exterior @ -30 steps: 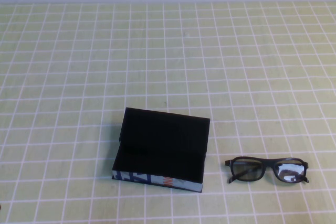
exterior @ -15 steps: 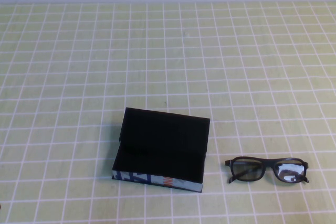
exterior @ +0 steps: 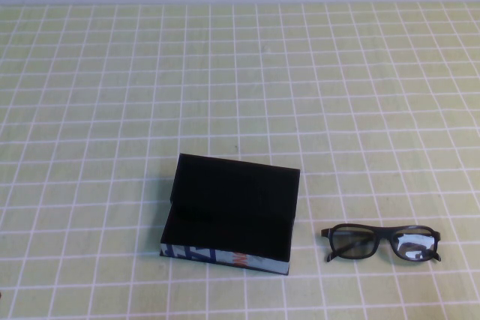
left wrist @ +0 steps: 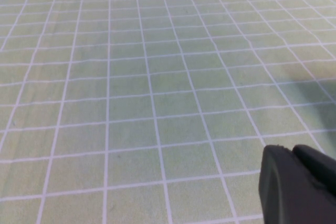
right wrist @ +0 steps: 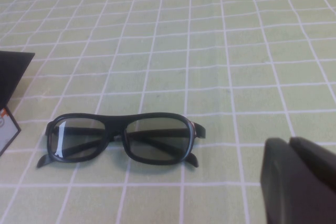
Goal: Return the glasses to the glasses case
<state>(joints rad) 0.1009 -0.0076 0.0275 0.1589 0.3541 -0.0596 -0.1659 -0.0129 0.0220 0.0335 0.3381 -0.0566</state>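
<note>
Open glasses case [exterior: 231, 215] and black-framed glasses [exterior: 381, 242] lying on a green, white-gridded tablecloth [exterior: 240, 80].

High view: the case sits near the table's front edge, lid raised, its black interior exposed, its blue-and-white front strip bearing an orange-red mark; the glasses rest just to its right, apart from it, temples folded. Right wrist view: the right gripper [right wrist: 299, 182] shows as a dark body near the glasses [right wrist: 121, 140], not touching them; its finger state cannot be told. Left wrist view: the left gripper [left wrist: 296, 184] hangs over bare cloth [left wrist: 131, 77]; finger state likewise cannot be told.
</note>
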